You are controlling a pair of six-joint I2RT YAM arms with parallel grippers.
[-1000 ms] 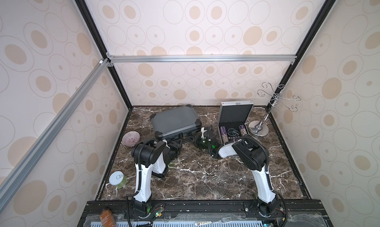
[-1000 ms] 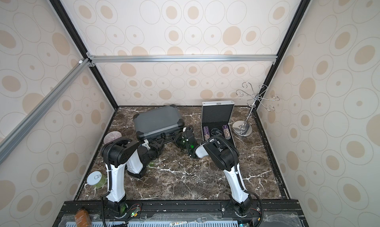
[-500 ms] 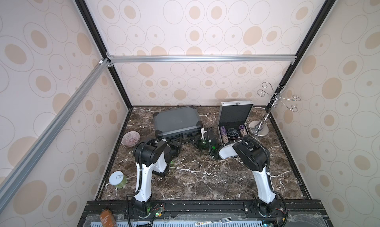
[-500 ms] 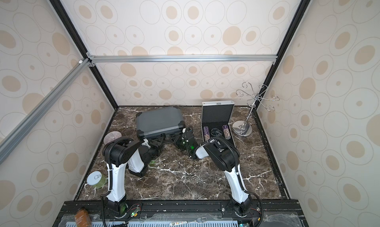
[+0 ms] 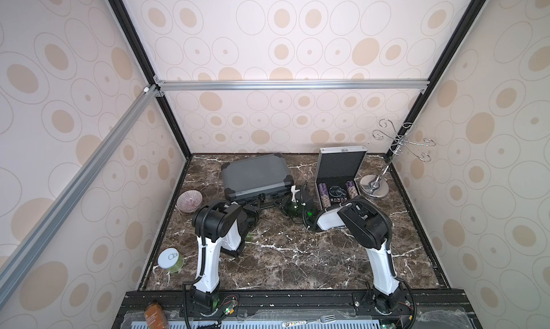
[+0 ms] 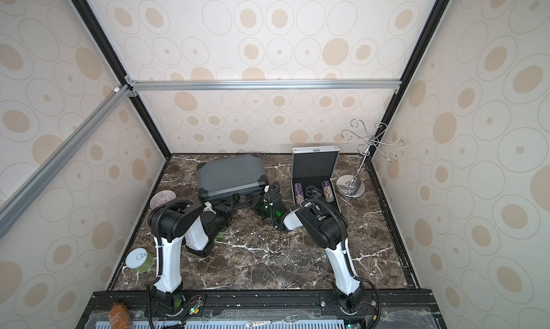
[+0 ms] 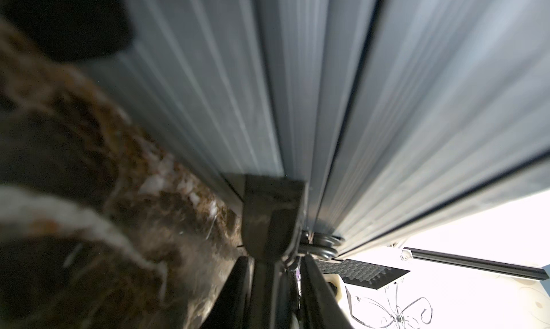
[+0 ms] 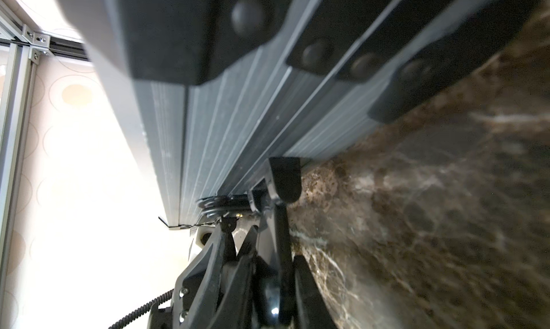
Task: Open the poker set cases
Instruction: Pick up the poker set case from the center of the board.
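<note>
the large dark grey briefcase-style case with black corner caps (image 5: pixel 254 174) lies flat and closed on the brown marble tabletop (image 5: pixel 282 253), towards the back on the robot's left, its front wall facing the arms; the small silver ribbed aluminium case (image 5: pixel 342 149) stands just to its right, already open, lid upright and purple chip stacks (image 5: pixel 323 190) showing in black foam. both arms reach low to the grey case's front wall. the left gripper (image 7: pixel 272 220) has its tips against the lower half of that ribbed wall, just beside the seam and a round ringed fitting (image 7: pixel 323 247); the tips look close together, but i cannot tell whether they pinch anything. the right gripper (image 8: pixel 283 184) is closed with nothing seen between its tips, which sit low on the same wall where it meets the table, next to the same ringed fitting (image 8: pixel 220 207). by its build the grey case is a rigid shell, probably heavy if full of chips, so the lid should swing as one stiff piece about the back hinge. its smooth ribbed metal gives little to bite on, and the base may skate on polished stone. the best hold seems the lid's front lip at the seam, once any catches are freed, with the other arm pinning the base
</note>
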